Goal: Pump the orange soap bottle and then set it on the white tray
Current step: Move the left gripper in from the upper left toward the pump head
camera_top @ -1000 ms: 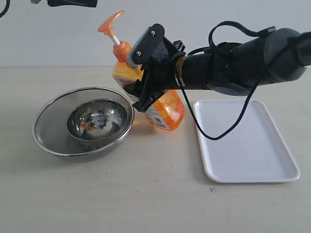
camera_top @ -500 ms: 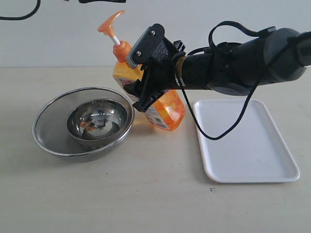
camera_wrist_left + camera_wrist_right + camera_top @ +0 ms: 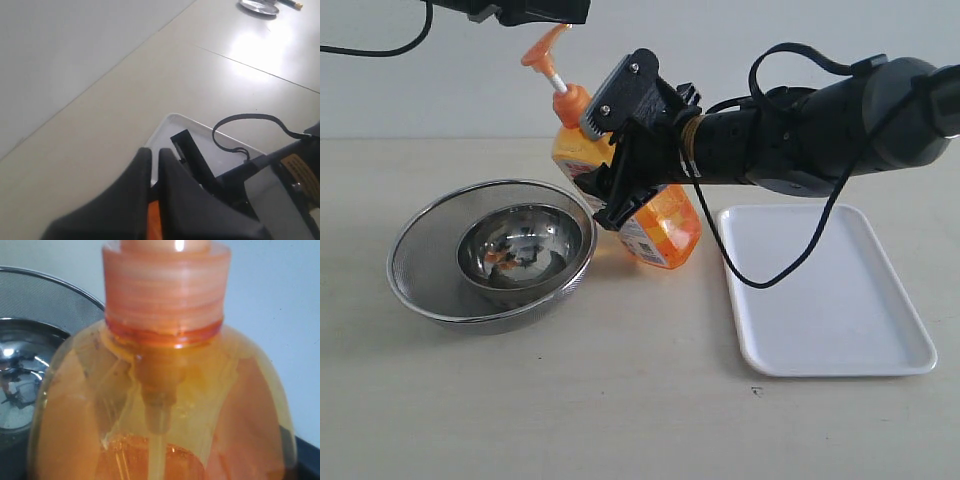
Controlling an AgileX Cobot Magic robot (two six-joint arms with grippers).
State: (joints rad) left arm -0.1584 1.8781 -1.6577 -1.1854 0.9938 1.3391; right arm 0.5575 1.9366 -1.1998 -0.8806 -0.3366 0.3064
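Observation:
The orange soap bottle (image 3: 665,225) leans to the left, its base held above the table between the strainer and the white tray (image 3: 830,300). My right gripper (image 3: 605,160) reaches in from the right and is shut on the bottle's body. The right wrist view is filled by the bottle's shoulder and collar (image 3: 160,405). The orange pump head (image 3: 542,45) points up and left. My left gripper (image 3: 525,10) hangs just above the pump head, fingers almost together. In the left wrist view an orange sliver of the pump (image 3: 154,220) shows through the left gripper's (image 3: 154,152) narrow gap. Whether they touch is unclear.
A round steel bowl (image 3: 525,245) sits in a mesh strainer (image 3: 420,250) left of the bottle, close to its leaning side. A black cable (image 3: 790,265) from the right arm droops over the tray's far-left part. The tray's corner (image 3: 167,125) shows beyond the left fingers.
The left gripper has come in along the top edge, moving right and down until it is over the pump head. The bottle and right arm have not moved.

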